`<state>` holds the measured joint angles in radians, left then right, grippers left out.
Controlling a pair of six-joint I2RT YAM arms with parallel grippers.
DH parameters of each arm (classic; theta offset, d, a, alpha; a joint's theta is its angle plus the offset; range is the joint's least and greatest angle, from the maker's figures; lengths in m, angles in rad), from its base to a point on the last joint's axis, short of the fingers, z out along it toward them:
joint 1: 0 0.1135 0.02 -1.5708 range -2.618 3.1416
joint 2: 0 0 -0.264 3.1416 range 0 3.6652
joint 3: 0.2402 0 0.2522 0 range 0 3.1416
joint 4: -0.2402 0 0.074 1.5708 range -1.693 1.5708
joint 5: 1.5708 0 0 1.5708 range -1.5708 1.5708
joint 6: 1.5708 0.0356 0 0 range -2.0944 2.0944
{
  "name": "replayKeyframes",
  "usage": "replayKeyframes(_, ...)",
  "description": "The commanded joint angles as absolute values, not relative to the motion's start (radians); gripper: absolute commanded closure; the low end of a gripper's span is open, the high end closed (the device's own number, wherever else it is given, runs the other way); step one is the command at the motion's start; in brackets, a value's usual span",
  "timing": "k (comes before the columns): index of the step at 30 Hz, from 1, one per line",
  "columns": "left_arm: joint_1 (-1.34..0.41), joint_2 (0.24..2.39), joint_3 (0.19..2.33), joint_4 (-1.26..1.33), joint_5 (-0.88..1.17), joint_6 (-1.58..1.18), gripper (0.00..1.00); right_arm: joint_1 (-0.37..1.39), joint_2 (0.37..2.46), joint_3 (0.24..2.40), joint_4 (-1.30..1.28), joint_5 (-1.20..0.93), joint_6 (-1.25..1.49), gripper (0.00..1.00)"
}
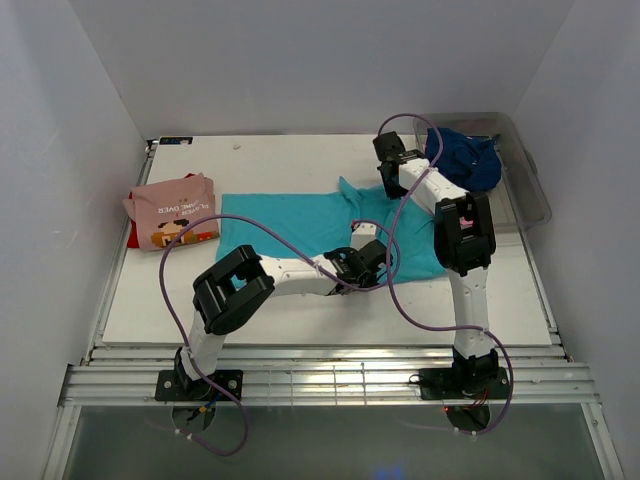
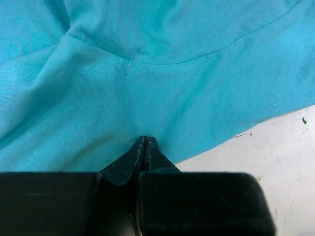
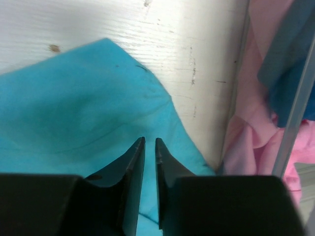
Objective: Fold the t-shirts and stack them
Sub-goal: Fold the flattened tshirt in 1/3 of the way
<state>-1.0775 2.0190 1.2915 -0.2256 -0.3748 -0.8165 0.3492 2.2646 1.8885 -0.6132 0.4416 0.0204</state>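
Salmon-pink tee point(image 1: 172, 208) folded at left edge of table point(image 1: 300, 312), red tee point(image 1: 132, 236) under it. Turquoise tee point(image 1: 290, 222) spread flat mid-table. Left gripper point(image 2: 145, 143) at its near hem, fingers clenched tight; cloth between them, cannot tell. Right gripper point(image 3: 150, 143) over far sleeve corner, fingers a slit apart. Navy tee point(image 1: 466, 160) and bright pink tee point(image 3: 256, 142) in tub point(image 1: 533, 195), far right.

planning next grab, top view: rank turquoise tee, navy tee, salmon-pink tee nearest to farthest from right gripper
From the right gripper:
1. turquoise tee, directly beneath it.
2. navy tee, in the tub to its right.
3. salmon-pink tee, far left.
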Motion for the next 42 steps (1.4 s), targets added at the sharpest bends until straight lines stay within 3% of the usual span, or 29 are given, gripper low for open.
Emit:
replayKeyframes(1, -1.109, 2.063, 1.259, -0.433, -0.281, -0.805, 0.89, 0.347, 2.272, 1.893, -0.664, 0.532, 0.029, 0.78)
replayKeyframes(4, -1.109, 2.049, 1.287, -0.457, -0.319, -0.787, 0.89, 0.345, 2.249, 1.872, -0.67, 0.528, 0.04, 0.53)
replayKeyframes(7, -1.108, 2.036, 1.356, -0.494, -0.36, -0.756, 0.87, 0.345, 2.22, 1.868, -0.666, 0.537, 0.043, 0.46)
replayKeyframes(11, -1.106, 2.013, 1.492, -0.572, -0.411, -0.726, 0.74, 0.345, 2.133, 1.846, -0.658, 0.525, 0.046, 0.47)
replayKeyframes(14, -1.098, 1.979, 1.601, -0.624, -0.452, -0.713, 0.59, 0.347, 2.057, 1.789, -0.652, 0.47, 0.057, 0.48)
replayKeyframes(19, -1.074, 1.905, 1.71, -0.713, -0.515, -0.695, 0.23, 0.365, 1.944, 1.689, -0.715, 0.394, 0.112, 0.52)
replayKeyframes(21, -1.052, 1.855, 1.701, -0.739, -0.541, -0.696, 0.18, 0.379, 1.881, 1.623, -0.735, 0.367, 0.13, 0.52)
replayKeyframes(32, -0.678, 1.484, 1.074, -0.729, -0.476, -0.833, 0.19, 0.443, 1.606, 1.238, -0.678, 0.183, 0.242, 0.52)
replayKeyframes(42, -0.563, 1.46, 0.934, -0.594, -0.462, -0.782, 0.19, 0.449, 1.69, 1.181, -0.627, 0.202, 0.252, 0.63)
